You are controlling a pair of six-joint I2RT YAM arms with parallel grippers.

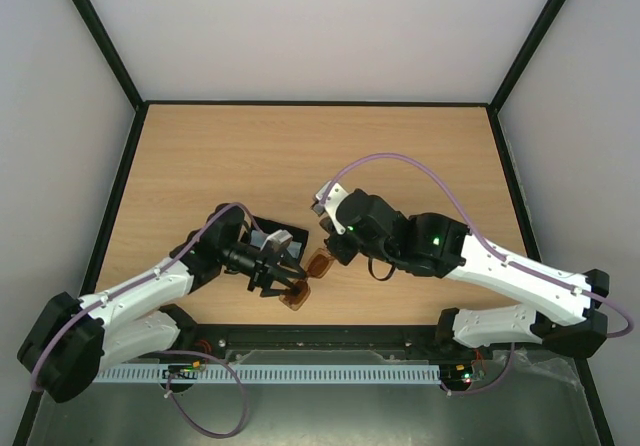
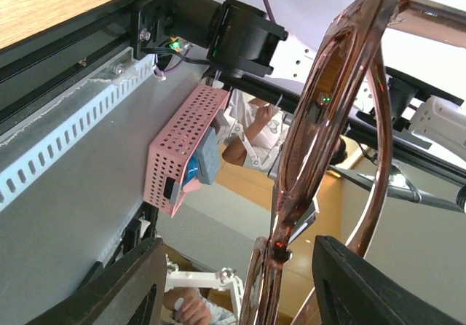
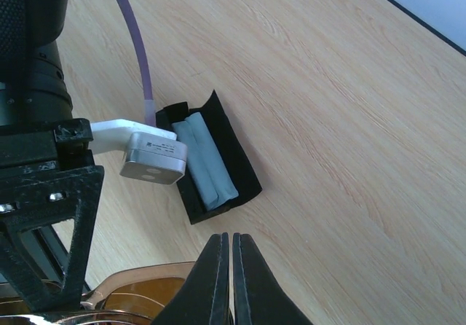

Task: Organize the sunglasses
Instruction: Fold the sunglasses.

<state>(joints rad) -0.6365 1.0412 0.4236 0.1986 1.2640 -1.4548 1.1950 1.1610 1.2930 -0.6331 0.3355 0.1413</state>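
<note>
1. Sunglasses [image 1: 299,297] with an amber translucent frame sit at the near edge of the bench [image 1: 400,156], between the two grippers and just right of the black case [image 1: 262,228]. Whether they touch the wood cannot be told.
2. The left gripper [image 2: 239,246] stands partly open. Its black fingers [image 2: 131,288] are apart and the frame rises upright between them, with a clear gap on one side. On the other side a thin folding arm runs close to the finger, and contact there cannot be made out.
3. The right gripper [image 3: 231,270] has its fingers pressed together, tips right at the amber frame. Whether a thin part is pinched between them is hidden.
4. From above, the left wrist covers much of the case, and the grippers hide the middle of the sunglasses.
5. In the right wrist view the case lies open on the bench with a pale blue-grey cloth [image 3: 207,166] folded inside. A silver camera housing [image 3: 153,157] covers part of its left side.
6. Small print on that housing is too fine to read.
7. In the left wrist view the lower lens is cut off at the picture's bottom edge. A pink perforated box [image 2: 182,150] hangs below the bench's front rail.
</note>
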